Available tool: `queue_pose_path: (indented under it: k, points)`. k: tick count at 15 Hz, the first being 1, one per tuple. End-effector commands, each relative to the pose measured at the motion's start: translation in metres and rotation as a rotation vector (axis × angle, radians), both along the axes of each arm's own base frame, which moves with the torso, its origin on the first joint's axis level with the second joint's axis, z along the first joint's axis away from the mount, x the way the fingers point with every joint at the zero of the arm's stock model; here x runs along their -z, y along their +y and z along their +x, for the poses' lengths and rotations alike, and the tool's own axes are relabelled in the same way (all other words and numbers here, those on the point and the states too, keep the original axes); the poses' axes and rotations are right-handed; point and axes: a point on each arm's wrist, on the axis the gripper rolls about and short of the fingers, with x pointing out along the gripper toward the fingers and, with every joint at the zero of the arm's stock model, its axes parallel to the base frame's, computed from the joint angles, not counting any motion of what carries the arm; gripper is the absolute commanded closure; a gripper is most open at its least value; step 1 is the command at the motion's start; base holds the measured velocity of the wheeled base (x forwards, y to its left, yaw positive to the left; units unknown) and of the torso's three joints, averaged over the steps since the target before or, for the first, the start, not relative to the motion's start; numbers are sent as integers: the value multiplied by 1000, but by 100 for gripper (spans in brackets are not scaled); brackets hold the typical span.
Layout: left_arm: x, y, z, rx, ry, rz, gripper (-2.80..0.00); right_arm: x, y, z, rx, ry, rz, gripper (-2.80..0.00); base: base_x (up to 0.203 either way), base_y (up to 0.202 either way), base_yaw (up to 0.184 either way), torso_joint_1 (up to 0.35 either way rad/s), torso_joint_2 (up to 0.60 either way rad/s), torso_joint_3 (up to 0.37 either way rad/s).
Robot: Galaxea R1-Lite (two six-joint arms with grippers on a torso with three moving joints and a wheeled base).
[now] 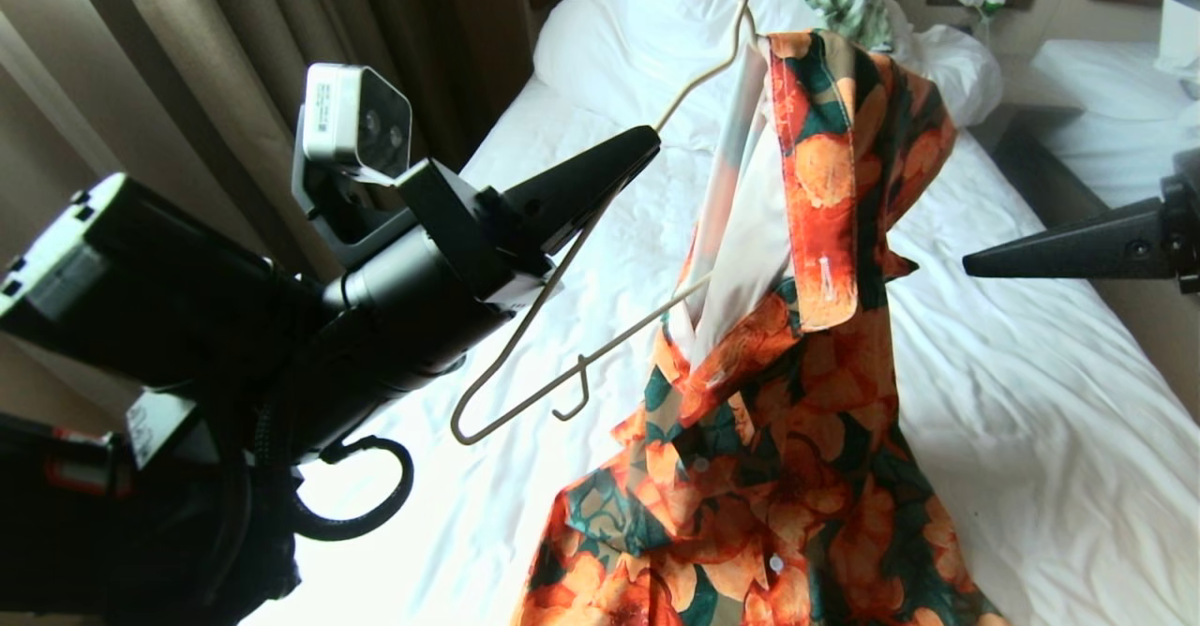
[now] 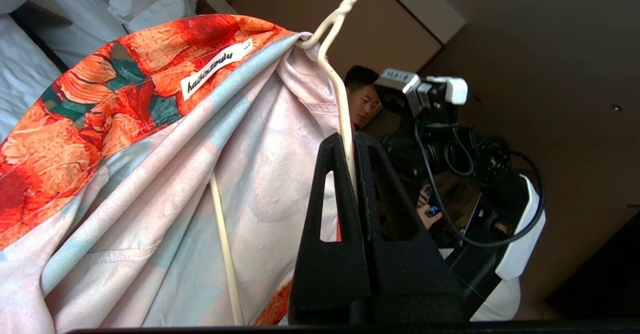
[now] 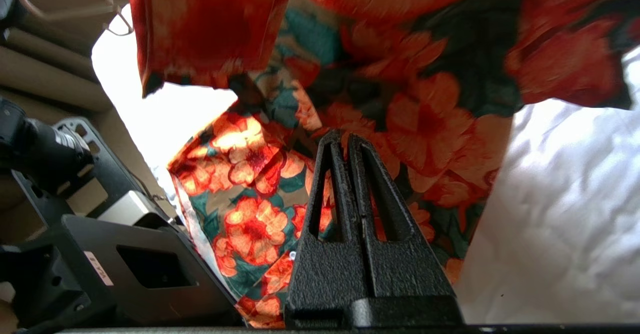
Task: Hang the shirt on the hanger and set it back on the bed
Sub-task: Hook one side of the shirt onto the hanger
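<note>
In left claw (image 1: 647,143) — hanger (image 1: 562,364), shirt-draped.

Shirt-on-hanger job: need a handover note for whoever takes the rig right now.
Left end effector: shut on the hanger, held raised over the bed.
Right end effector: shut, holding nothing, beside the shirt.
Done: one hanger arm is inside the shirt, collar at the hanger's neck; the shirt's lower part trails on the bed.
Left: the other hanger arm is bare, so thread that shoulder on, then lay hanger and shirt back on the bed.
</note>
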Motion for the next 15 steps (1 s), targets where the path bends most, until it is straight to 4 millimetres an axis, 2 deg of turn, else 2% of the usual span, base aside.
queue_pose_path:
  k: [1,4,9,11,12,13,15]
  points:
    - [-1,3,-3,4,-4,-6,0,-10,-3,9,20,6,5,0,0,0,0,0,0,0]
    - [0,2,-3,6,0,-3,0,-30,-8,10,25,40,-8,0,0,0,0,0,0,0]
    - [1,2,-6,35,13,2,0,-26,-8,40,28,36,-65,0,0,0,0,0,0,0]
    - [5,2,-8,53,28,14,0,-26,-9,40,-3,-1,-102,0,0,0,0,0,0,0]
    - [9,3,-9,53,40,24,0,-28,-11,33,-8,-8,-99,0,0,0,0,0,0,0]
    - [12,4,-10,53,50,34,0,-31,-14,25,-15,-11,-98,-280,0,0,0,0,0,0]
    - [16,7,-13,57,60,45,0,-34,-19,8,-23,-12,-103,-280,0,0,0,0,0,0]
